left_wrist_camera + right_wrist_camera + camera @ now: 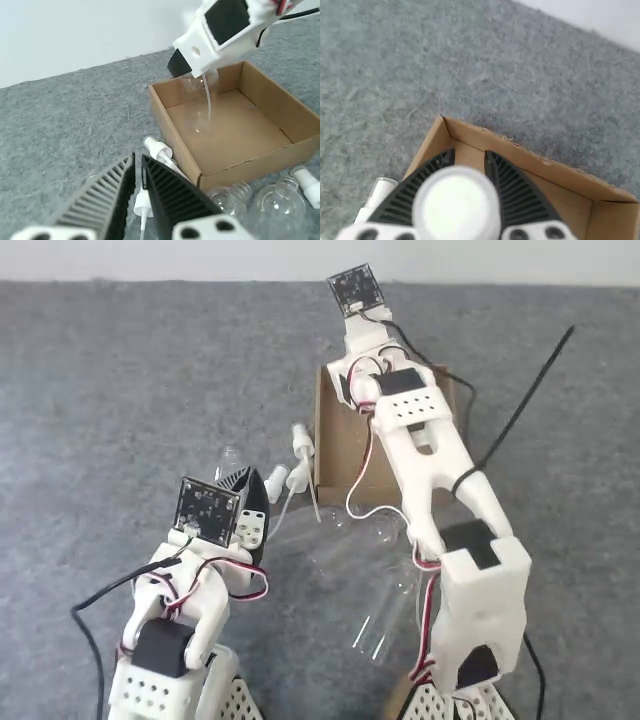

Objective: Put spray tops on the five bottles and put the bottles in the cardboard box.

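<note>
My right gripper (468, 155) is shut on a clear bottle (200, 90) fitted with a white spray top (455, 202). It hangs over the open cardboard box (280, 150), with the dip tube showing inside the bottle. The same gripper (192, 72) hovers above the box's far corner. My left gripper (138, 161) hovers above the carpet left of the box (325, 455), its jaws shut with nothing between them. A loose spray top (143, 202) lies just under it, and another spray top (157, 148) rests by the box wall. Clear bottles (277, 205) lie in front of the box.
Another spray top (307, 182) lies beside the bottles. More clear bottles (395, 585) lie on the grey carpet between the two arm bases. The right arm (440, 470) stretches across the box's near side. A black cable (525, 405) runs to the right.
</note>
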